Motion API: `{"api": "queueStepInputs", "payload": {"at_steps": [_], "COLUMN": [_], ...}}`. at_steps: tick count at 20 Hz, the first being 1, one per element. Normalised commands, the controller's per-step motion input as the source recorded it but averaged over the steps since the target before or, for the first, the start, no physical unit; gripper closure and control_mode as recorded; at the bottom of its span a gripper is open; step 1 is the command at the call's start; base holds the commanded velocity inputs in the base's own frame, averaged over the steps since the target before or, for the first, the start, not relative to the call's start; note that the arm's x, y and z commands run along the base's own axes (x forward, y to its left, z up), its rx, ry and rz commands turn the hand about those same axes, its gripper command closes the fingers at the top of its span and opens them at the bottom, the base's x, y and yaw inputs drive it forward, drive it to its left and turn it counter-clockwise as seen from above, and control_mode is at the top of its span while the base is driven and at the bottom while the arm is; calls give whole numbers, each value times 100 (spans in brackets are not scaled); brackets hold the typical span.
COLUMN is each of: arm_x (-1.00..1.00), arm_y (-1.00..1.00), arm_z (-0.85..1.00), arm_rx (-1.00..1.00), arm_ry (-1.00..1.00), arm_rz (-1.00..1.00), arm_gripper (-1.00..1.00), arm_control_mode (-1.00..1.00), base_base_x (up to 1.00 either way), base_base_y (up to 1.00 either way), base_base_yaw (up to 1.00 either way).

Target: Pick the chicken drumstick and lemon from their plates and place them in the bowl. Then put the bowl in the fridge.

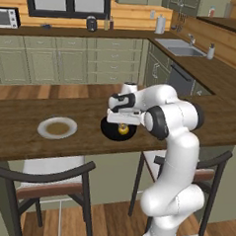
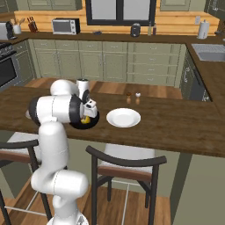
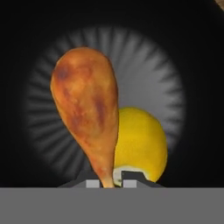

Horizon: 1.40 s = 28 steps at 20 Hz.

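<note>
My gripper (image 3: 111, 181) hangs straight over the black bowl (image 3: 197, 87), shut on the thin end of the orange-brown chicken drumstick (image 3: 87, 105). The drumstick's thick end points down into the bowl. Under it, on the bowl's floor, lies the yellow lemon (image 3: 141, 144). In the left base view the hand (image 1: 123, 121) sits just above the bowl (image 1: 108, 132), with the lemon (image 1: 123, 129) showing below it. The grey-rimmed plate (image 1: 57, 128) lies bare to the bowl's left. The white plate (image 2: 123, 117) lies bare to the right of the bowl (image 2: 89, 125). The fridge is out of view.
The bowl stands on a dark wooden island counter (image 1: 19, 143) near its front edge. Two chairs (image 1: 47, 180) (image 2: 125, 165) stand under that edge. Salt and pepper shakers (image 2: 132, 97) stand behind the white plate. A sink (image 1: 179, 47) lies at the back right.
</note>
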Motion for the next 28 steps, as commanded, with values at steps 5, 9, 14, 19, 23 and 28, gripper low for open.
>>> {"api": "queueStepInputs", "payload": {"at_steps": [5,9,14,19,23,28], "arm_x": [0,0,-9,-48,-28,-3], "arm_y": [0,0,0,21,47,55], "arm_z": [-1,0,0,22,27,-1], "arm_rx": [0,0,0,-4,-5,-8], "arm_ry": [0,0,-1,-17,-13,-2], "arm_rz": [0,0,0,0,4,5], "arm_gripper": [-100,-100,-100,-100,-100,-100], "arm_control_mode": [-100,-100,-100,-100,-100,-100], "base_base_x": [0,0,0,0,0,0], "base_base_y": [0,0,0,0,0,0], "base_base_yaw": [0,0,0,0,0,0]}}
